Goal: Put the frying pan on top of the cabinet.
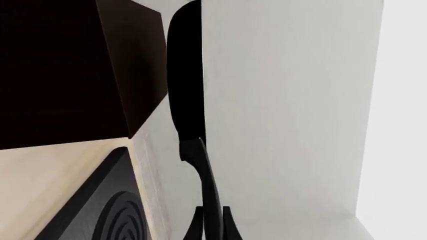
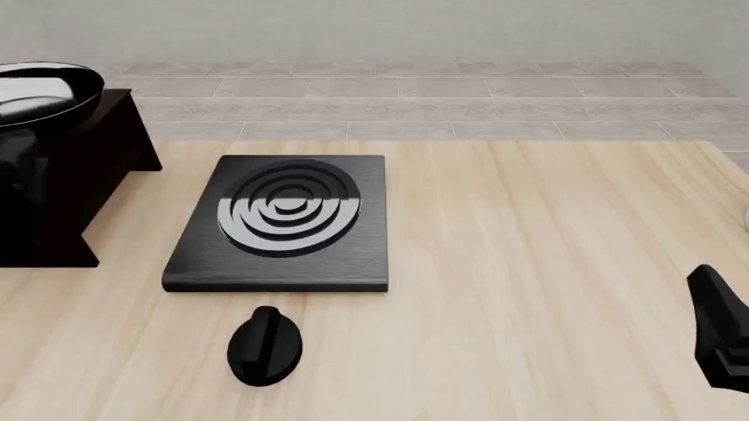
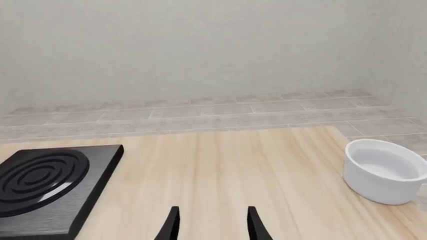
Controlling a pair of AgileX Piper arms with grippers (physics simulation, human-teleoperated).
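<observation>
The frying pan (image 2: 33, 95), glossy black with a pale reflective inside, is at the far left over the top of the dark brown cabinet (image 2: 82, 167). Whether it rests on the top or hangs just above it I cannot tell. In the left wrist view the frying pan (image 1: 184, 75) shows edge-on beside the cabinet (image 1: 67, 70). Its thin handle (image 1: 205, 175) runs back between the fingers of my left gripper (image 1: 212, 220), which is shut on it. My right gripper (image 3: 212, 222) is open and holds nothing; it hangs low over the table at the right edge (image 2: 716, 338).
A flat black stove plate (image 2: 281, 224) with concentric rings lies mid-table, right of the cabinet. A small black round knob (image 2: 267, 345) sits in front of it. A white bowl (image 3: 383, 170) stands near the table's far right. A tiled floor and wall lie beyond the far edge.
</observation>
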